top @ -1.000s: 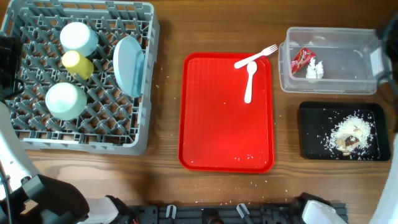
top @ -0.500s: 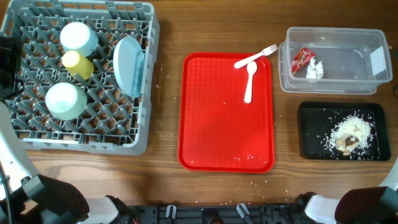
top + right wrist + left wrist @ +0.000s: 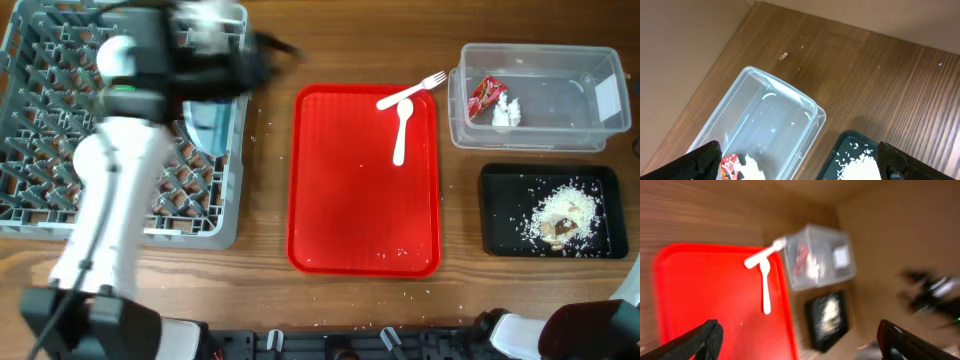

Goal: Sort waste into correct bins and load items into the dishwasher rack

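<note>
My left arm reaches blurred across the grey dishwasher rack (image 3: 30, 215), and its gripper (image 3: 272, 47) is past the rack's top right corner, open and empty. It hides the cup and part of the bowls; part of the pale plate (image 3: 208, 128) shows. The white fork (image 3: 411, 90) and spoon (image 3: 401, 131) lie on the red tray (image 3: 365, 200). The left wrist view shows the fork (image 3: 765, 255) and spoon (image 3: 765, 287) ahead of the open gripper (image 3: 800, 345). The wrapper (image 3: 487, 95) and tissue (image 3: 508, 111) lie in the clear tub (image 3: 560, 100). Food scraps (image 3: 565, 212) lie in the black tray (image 3: 500, 215). My right gripper (image 3: 800, 170) is open to the right of the tub (image 3: 765, 120).
Crumbs are scattered on the wooden table round the rack and the red tray. The right wrist view shows the wrapper (image 3: 730, 165), the tissue (image 3: 752, 167) and the black tray (image 3: 850, 150) with scraps (image 3: 860, 167). A small crumb (image 3: 783, 56) lies beyond the tub.
My left arm has swung fast from the rack's left edge across it toward the red tray. The right arm has drawn back off the overhead view's right edge.
</note>
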`<state>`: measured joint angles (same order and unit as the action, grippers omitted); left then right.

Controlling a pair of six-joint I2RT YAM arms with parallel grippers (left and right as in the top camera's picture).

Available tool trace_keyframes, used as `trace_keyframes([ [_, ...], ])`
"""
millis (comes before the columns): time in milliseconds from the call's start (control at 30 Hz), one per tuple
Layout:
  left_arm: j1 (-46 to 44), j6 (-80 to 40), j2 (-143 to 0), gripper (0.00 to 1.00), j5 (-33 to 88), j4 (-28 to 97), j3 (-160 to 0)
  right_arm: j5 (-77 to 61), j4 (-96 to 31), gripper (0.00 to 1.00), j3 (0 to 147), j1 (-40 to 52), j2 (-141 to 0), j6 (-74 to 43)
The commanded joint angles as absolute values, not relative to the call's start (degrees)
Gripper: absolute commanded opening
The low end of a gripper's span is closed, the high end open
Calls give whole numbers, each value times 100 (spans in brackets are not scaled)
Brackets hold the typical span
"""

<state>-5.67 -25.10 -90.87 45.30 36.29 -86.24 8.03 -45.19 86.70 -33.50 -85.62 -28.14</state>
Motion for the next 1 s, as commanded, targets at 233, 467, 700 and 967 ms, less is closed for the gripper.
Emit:
trace_keyframes([
  [233,-3977,-1031,-11325,99,602,4967,-10536,917,-4506,100,8694,-3371,-8589,-2714],
  [467,-4550,-2008,-12663,100,-502,4716,-11655,917,-4506,100,8694,-3371,-8589,-2714],
  [700,-4565,-2751,-13852,83,-1669,3708,-11651,917,-4506,100,8694,-3371,-8589,-2714],
  [967,-4720,-3203,-14442,61,-1673,3529,-11646,917,-4506,100,8694,-3371,-8589,-2714],
])
